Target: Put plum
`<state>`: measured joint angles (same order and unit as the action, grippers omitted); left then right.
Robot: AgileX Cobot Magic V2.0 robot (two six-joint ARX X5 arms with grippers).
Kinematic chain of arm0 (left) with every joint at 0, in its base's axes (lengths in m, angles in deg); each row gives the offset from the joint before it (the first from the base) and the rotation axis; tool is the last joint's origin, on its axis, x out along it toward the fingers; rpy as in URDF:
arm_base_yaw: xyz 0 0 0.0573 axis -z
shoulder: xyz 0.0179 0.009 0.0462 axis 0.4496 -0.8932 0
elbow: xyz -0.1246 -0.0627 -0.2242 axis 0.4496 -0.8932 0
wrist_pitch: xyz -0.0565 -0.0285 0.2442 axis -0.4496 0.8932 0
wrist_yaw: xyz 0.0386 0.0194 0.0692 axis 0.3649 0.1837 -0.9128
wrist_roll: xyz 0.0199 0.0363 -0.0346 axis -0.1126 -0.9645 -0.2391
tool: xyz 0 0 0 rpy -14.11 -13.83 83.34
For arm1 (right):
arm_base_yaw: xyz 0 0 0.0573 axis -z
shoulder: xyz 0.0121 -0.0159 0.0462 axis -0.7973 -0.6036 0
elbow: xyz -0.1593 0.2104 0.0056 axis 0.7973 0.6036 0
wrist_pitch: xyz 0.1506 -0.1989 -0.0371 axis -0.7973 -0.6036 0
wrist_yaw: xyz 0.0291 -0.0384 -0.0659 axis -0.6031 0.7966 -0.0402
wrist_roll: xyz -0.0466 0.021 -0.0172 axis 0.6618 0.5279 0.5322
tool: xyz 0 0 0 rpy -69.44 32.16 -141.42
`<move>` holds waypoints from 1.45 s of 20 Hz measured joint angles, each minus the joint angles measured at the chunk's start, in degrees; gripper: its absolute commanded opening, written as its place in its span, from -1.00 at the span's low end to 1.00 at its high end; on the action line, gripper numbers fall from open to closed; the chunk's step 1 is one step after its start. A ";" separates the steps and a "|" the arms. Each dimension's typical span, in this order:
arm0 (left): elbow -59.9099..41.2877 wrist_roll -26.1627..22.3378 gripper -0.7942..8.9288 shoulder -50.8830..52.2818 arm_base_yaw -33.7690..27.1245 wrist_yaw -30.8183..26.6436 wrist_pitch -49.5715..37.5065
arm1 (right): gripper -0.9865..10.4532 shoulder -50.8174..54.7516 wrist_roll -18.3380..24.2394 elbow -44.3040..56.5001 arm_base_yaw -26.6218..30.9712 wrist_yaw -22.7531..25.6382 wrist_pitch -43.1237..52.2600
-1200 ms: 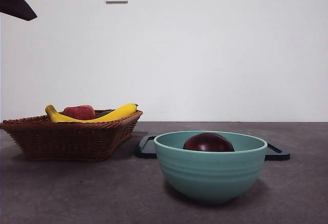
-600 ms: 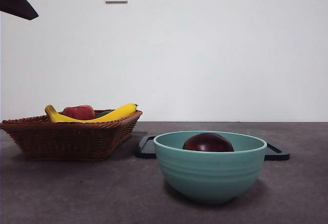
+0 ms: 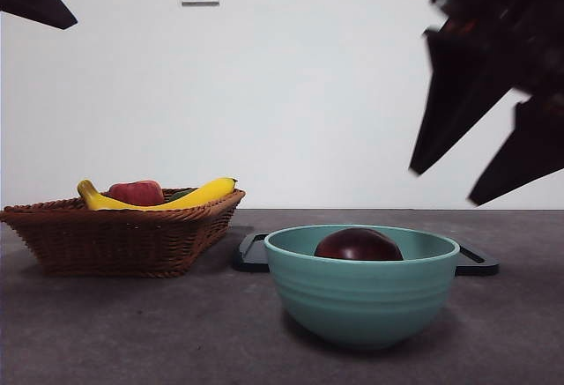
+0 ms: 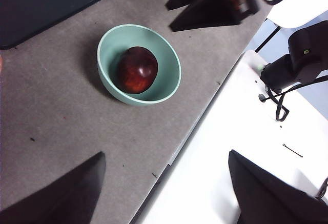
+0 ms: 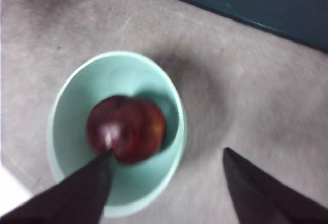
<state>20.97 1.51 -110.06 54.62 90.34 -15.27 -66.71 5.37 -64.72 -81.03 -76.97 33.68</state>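
Observation:
The plum [image 3: 359,245], dark maroon and glossy, lies inside a teal bowl [image 3: 361,301] near the table's front. My right gripper [image 3: 443,187] hangs open and blurred, high at the right, above and to the right of the bowl. Its wrist view looks down on the plum [image 5: 126,128] in the bowl [image 5: 66,111], with the right gripper [image 5: 168,151] holding nothing. The left gripper [image 4: 165,153] is open and empty, well away from the bowl [image 4: 110,78] and plum [image 4: 137,70]. In the front view it shows only as a black tip [image 3: 35,2] at the top left.
A wicker basket [image 3: 115,240] at the left holds a banana [image 3: 198,194] and a red apple-like fruit [image 3: 137,193]. A dark tray [image 3: 251,253] lies flat behind the bowl. The table's edge [image 4: 189,131] runs close to the bowl in the left wrist view.
The right gripper has come into the front view from the upper right, where nothing showed before. Plum, bowl and basket have not moved.

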 measured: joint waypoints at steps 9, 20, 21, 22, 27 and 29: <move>0.00 0.00 -0.07 0.00 0.00 0.00 0.00 | -0.59 -10.27 -1.51 0.00 -5.16 7.21 6.14; 0.00 0.00 -0.07 0.00 0.00 0.00 -0.02 | -0.82 -12.26 -2.91 0.00 -6.03 7.26 8.55; 0.00 0.00 -0.07 0.00 0.00 0.00 -0.02 | -0.82 -12.26 -3.10 -0.02 -6.03 7.23 8.52; 0.00 0.00 -0.07 0.00 0.00 0.00 -0.02 | -0.82 -12.26 -3.30 -0.22 -6.03 7.21 8.37; 0.00 0.00 -0.07 0.00 0.00 0.00 -0.02 | -0.82 -12.28 -3.52 -7.74 -4.48 7.19 6.10; 0.00 0.00 -0.07 0.00 0.00 0.00 -0.02 | -0.82 -13.16 -3.45 -10.93 -1.95 7.21 5.18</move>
<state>20.97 1.51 -110.06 54.62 90.34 -15.29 -79.87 1.92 -75.65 -82.98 -69.76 38.86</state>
